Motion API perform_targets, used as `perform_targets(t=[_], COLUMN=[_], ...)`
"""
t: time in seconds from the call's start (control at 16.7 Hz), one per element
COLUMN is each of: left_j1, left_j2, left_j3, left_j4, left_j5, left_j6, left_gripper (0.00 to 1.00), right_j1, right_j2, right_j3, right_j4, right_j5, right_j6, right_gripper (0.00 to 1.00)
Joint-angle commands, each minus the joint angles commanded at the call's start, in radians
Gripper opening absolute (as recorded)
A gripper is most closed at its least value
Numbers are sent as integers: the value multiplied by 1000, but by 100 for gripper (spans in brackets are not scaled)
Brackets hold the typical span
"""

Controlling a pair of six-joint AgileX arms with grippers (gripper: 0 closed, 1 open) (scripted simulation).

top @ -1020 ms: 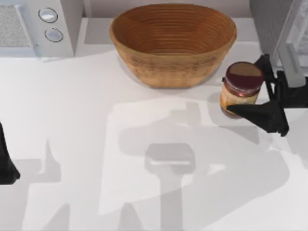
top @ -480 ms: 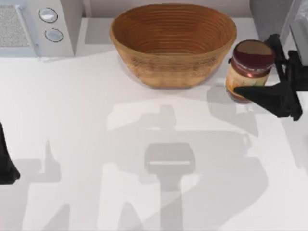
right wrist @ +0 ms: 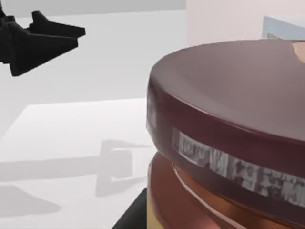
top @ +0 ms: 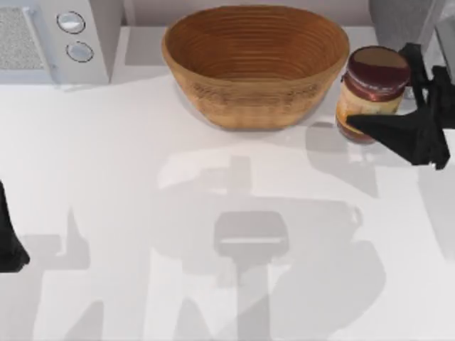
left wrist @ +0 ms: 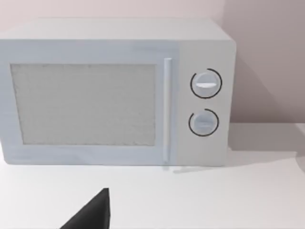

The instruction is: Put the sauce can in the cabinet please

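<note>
The sauce can [top: 372,96], a small jar with a dark maroon lid and an orange-yellow label, is held off the table at the right, just beside the basket's right end. My right gripper [top: 387,92] is shut on it, one black finger [top: 398,133] on its near side and the other [top: 416,62] on its far side. Up close in the right wrist view, the can's lid [right wrist: 228,119] is large. The cabinet [top: 398,18], dark grey, stands at the back right corner just behind the can. My left gripper [top: 8,241] is parked at the table's left edge.
A large woven basket [top: 256,106] sits at the back centre. A white microwave with two round knobs [top: 78,35] [left wrist: 114,95] stands at the back left. The white table [top: 213,185] stretches open in front of them.
My right gripper has carried the sauce can up and toward the back right, closer to the cabinet. The left arm has not moved.
</note>
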Motion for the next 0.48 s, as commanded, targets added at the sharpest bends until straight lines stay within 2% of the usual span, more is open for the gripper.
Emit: perform_targets(t=[0.18, 0.48], left_j1=[0, 0], left_j2=[0, 0], left_j3=[0, 0], left_j4=[0, 0], left_j5=[0, 0], left_j6=[0, 0], left_gripper=[100, 100], right_j1=[-18, -43], right_j2=[-162, -609], right_j3=[-48, -208], right_j4=[-169, -545], right_j5=[143, 495], right_j6=[-23, -99], right_gripper=[0, 0])
